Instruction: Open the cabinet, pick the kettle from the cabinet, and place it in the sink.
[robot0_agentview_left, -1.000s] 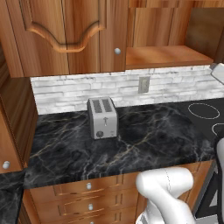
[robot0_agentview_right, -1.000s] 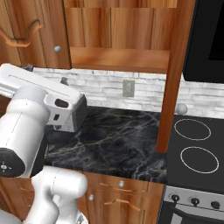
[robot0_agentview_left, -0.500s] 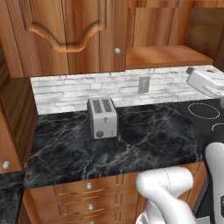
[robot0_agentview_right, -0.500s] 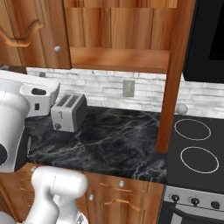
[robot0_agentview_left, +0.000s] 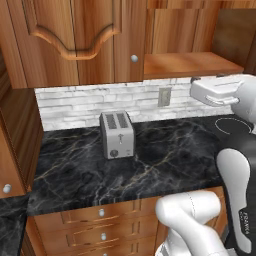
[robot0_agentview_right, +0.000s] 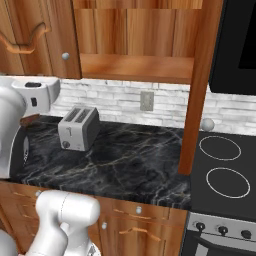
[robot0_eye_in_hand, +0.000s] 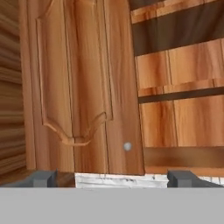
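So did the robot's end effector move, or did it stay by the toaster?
Yes. In the right base view it has swung left and up, away from the toaster, toward the cabinet. The toaster stayed put.

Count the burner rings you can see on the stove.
2 whole rings in the right base view: the far ring and the near ring, on the stovetop right of the wooden post. More may lie beyond the frame.

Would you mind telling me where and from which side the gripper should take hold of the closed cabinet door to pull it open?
Grip the round silver knob low on the cabinet door, near its right edge. It is the only handle on the shut panel. Approach straight on from the front, one finger on each side of it; the open gripper already faces the door with the knob between its fingertips' line.
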